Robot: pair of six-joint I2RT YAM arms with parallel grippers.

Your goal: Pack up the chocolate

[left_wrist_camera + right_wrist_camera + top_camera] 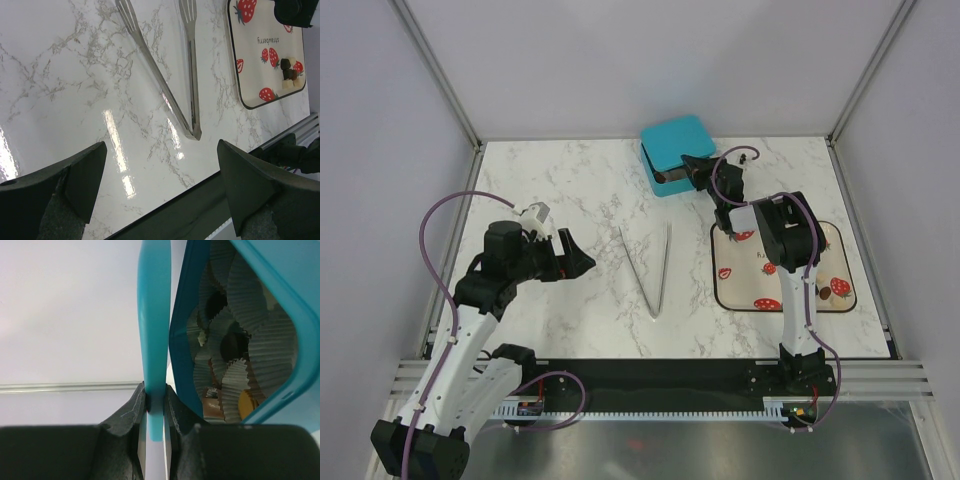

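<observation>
Marble tabletop [570,200] lay below; right gripper [155,402] clamped the teal box lid [154,315] by its edge, left gripper [161,150] hung wide open near tongs [170,95].

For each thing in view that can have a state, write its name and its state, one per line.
left fingers: open, empty.
right fingers: shut on the lid's edge.
lid: raised off the box, held.
teal box: open, paper cups showing.
tongs: lying on the table, arms spread, untouched.
chocolate: some packed in the teal box, a few pieces loose on the strawberry tray.
</observation>
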